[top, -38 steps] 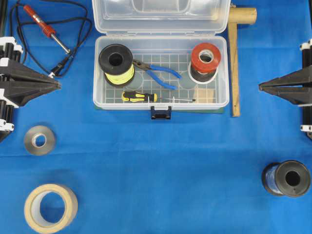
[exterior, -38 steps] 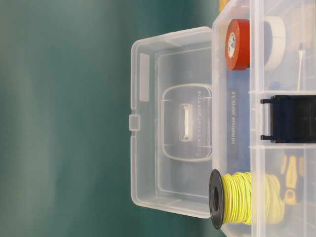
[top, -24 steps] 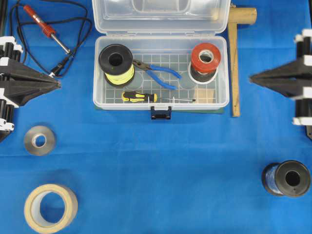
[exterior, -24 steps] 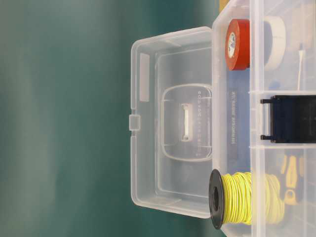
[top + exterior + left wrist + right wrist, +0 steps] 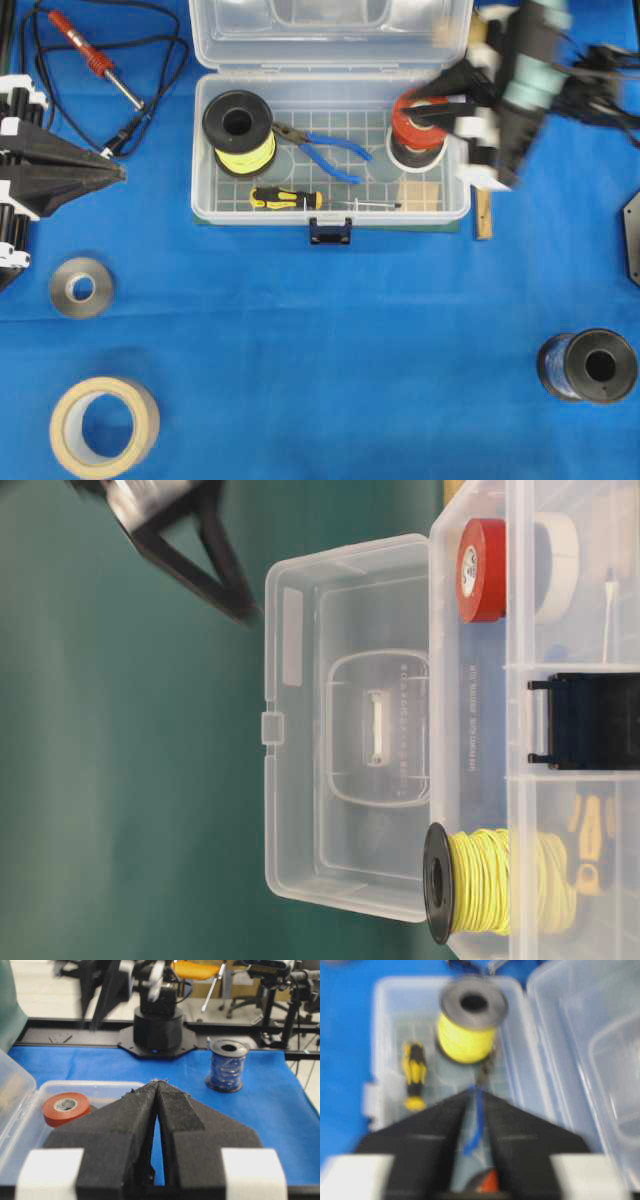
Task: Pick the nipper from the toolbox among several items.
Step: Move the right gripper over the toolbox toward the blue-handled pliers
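Nipper: you find it in the toolbox middle, beside the yellow spool.
Feel: likely hard, slim, a bit slippery; grab the blue handles.
Right gripper: fingers nearly together, empty, over the box's right end.
Left gripper: fingers together.

Blue table with toolbox, tape

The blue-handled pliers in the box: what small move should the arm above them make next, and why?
Probably drift the right gripper leftward until it is over the nipper. It hovers above the red tape roll at the toolbox end, short of the handles, grasping nothing.
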Motion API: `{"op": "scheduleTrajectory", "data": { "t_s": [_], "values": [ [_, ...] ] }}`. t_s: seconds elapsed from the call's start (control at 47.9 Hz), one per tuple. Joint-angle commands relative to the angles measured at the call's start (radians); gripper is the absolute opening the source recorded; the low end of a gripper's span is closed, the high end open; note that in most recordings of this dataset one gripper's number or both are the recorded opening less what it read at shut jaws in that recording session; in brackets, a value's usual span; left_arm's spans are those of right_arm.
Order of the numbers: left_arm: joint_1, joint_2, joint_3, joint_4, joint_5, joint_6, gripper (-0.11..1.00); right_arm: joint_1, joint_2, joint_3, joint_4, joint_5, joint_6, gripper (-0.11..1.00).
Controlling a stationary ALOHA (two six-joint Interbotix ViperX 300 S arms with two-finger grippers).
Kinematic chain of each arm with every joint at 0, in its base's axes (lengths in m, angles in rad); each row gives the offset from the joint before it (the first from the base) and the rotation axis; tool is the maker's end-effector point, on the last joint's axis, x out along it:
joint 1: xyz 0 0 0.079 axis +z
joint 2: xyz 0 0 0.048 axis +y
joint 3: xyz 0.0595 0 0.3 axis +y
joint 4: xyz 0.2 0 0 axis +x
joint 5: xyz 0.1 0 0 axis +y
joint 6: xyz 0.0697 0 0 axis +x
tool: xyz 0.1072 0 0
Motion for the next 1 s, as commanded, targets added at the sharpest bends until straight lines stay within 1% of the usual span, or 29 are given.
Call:
{"op": "scheduleTrajectory", "data": {
  "t_s": [0.0, 0.042, 0.063, 0.104, 0.146, 0.167, 0.188, 0.272, 0.522, 0.647, 0.856, 0.982],
  "values": [
    [0.002, 0.011, -0.015, -0.002, -0.005, -0.002, 0.00, -0.021, 0.094, -0.095, 0.000, 0.078, -0.003, 0.41],
    [0.003, 0.012, -0.015, -0.002, -0.005, -0.002, 0.00, -0.026, 0.137, -0.130, -0.005, 0.118, -0.008, 0.53],
    [0.002, 0.012, -0.015, -0.002, -0.005, -0.002, 0.00, -0.029, 0.167, -0.153, -0.014, 0.144, -0.008, 0.61],
    [0.002, 0.014, -0.014, -0.002, -0.006, -0.002, 0.00, -0.034, 0.212, -0.184, -0.025, 0.173, -0.008, 0.73],
    [0.002, 0.014, -0.014, -0.003, -0.005, -0.003, 0.00, -0.038, 0.252, -0.209, -0.035, 0.201, -0.008, 0.82],
    [0.003, 0.015, -0.014, -0.002, -0.005, -0.003, 0.00, -0.038, 0.272, -0.221, -0.040, 0.210, -0.008, 0.84],
    [0.002, 0.015, -0.014, -0.003, -0.005, -0.005, 0.00, -0.041, 0.301, -0.238, -0.043, 0.221, -0.009, 0.85],
    [0.003, 0.014, -0.012, -0.003, -0.005, -0.005, 0.00, -0.048, 0.370, -0.273, -0.043, 0.229, -0.015, 0.81],
    [0.002, 0.015, -0.008, -0.003, -0.005, -0.005, 0.00, -0.052, 0.525, -0.322, -0.043, 0.225, -0.017, 0.82],
    [0.003, 0.015, -0.005, -0.003, -0.005, -0.006, 0.00, -0.060, 0.577, -0.325, -0.043, 0.198, -0.014, 0.82],
    [0.003, 0.015, -0.002, -0.005, -0.005, -0.006, 0.00, -0.060, 0.623, -0.325, -0.040, 0.150, -0.012, 0.81],
    [0.003, 0.014, -0.002, -0.005, -0.005, -0.006, 0.00, -0.058, 0.655, -0.328, -0.041, 0.141, -0.014, 0.76]
  ]
}}
